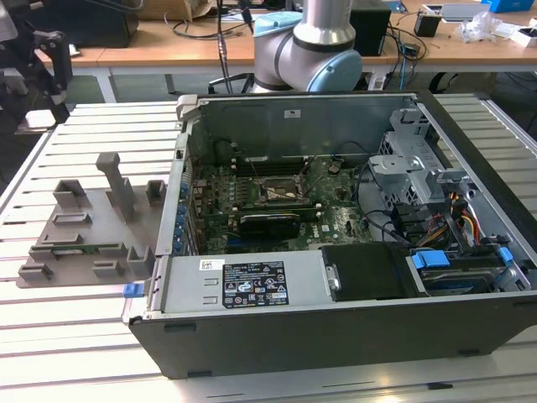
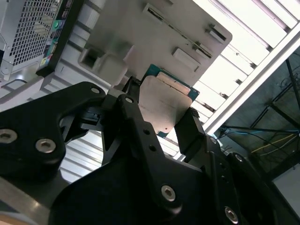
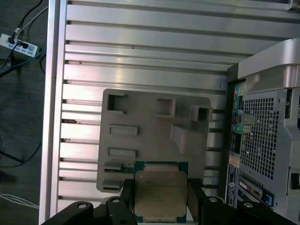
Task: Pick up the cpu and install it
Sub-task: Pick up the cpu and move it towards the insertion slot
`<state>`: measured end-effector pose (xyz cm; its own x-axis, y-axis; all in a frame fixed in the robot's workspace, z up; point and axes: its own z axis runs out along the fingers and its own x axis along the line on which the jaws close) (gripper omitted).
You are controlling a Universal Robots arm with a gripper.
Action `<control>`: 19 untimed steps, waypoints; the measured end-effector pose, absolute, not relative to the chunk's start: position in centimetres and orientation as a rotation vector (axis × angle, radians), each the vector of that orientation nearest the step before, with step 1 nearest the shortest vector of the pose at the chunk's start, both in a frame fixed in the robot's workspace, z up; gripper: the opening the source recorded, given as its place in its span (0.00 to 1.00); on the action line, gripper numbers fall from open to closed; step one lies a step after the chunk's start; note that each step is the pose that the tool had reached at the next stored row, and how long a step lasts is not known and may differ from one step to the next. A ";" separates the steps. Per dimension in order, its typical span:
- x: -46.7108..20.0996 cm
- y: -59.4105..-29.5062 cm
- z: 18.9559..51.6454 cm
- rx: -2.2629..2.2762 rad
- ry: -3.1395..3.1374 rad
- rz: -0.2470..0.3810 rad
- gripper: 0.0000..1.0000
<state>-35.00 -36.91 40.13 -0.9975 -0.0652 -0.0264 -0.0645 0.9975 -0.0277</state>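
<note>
The two dark fingers (image 3: 194, 199) of the gripper (image 3: 161, 202) are closing on opposite edges of the cpu (image 3: 161, 193), gripping the thin square chip between them. The jaws are standing only as wide as the chip itself. In both wrist views the cpu is showing its dull silver metal top with a green board edge peeking out along one side. It is sitting level in the grip and hanging in the air, clear of everything beneath it.

Beyond the chip, the grey plastic holder block (image 3: 140, 108) is lying flat on the slatted aluminium table (image 3: 140, 47). Its raised pockets and slots are facing upward. The perforated rear panel of the computer case (image 3: 267, 122) is standing just beside the holder.

In the exterior view, the case is lying on its side with its cover off, and the green motherboard (image 1: 336, 210) is showing inside. The dark, metal-framed socket (image 1: 281, 191) is sitting near the middle of that board. The robot arm (image 1: 310, 42) is rising behind the far wall of the case. The holder block is resting on the table at the exterior view's left of the case.
</note>
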 end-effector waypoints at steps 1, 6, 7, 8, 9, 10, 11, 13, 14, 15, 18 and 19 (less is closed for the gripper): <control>-34.7 -36.9 40.1 -0.101 3.112 -0.042 0.55; -33.0 -36.9 40.1 -0.101 3.112 -0.042 0.55; -32.8 -36.9 40.1 -0.101 3.112 -0.042 0.55; -32.5 -36.9 40.1 -0.101 3.112 -0.042 0.55; -32.3 -36.9 40.1 -0.101 3.112 -0.042 0.55; -31.9 -36.9 40.1 -0.101 3.112 -0.042 0.55; -31.7 -36.9 40.1 -0.101 3.112 -0.042 0.55; -30.5 -36.9 40.1 -0.101 3.112 -0.042 0.55; -29.8 -36.9 40.1 -0.101 3.112 -0.042 0.55; -29.5 -36.9 40.1 -0.101 3.112 -0.042 0.55; -28.6 -36.9 40.1 -0.101 3.112 -0.042 0.55; -28.3 -36.9 40.1 -0.101 3.112 -0.042 0.55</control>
